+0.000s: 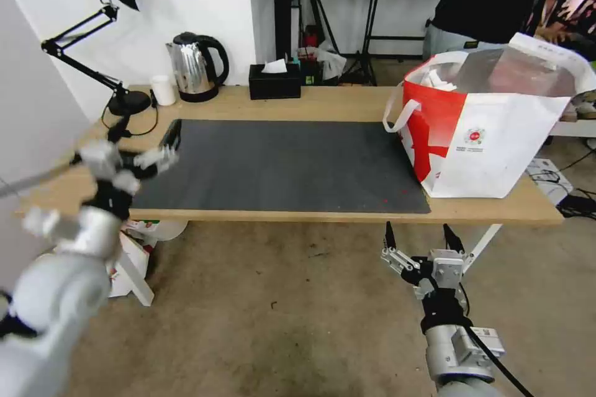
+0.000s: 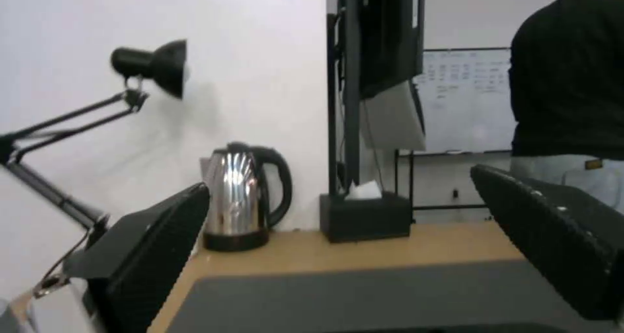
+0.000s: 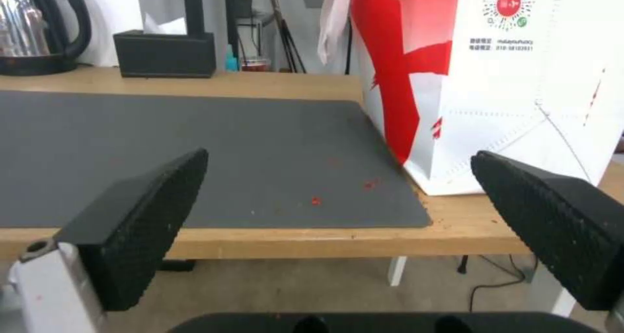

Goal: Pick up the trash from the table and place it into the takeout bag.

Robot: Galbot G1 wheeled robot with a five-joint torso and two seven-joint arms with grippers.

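Trash sits inside the takeout bag [image 1: 496, 136], where white items [image 1: 439, 82] peek over the rim at the table's [image 1: 347, 105] right end, well apart from both sets of fingers. The right gripper [image 1: 419, 239] hangs below the table's front edge, just ahead of the bag, its fingers [image 3: 140, 216] spread wide and holding nothing. The left gripper [image 1: 144, 150] hovers over the table's left end near the dark mat's [image 1: 279, 164] corner, its fingers [image 2: 156, 245] also spread apart and empty. A few red crumbs [image 3: 315, 201] lie on the mat near the bag.
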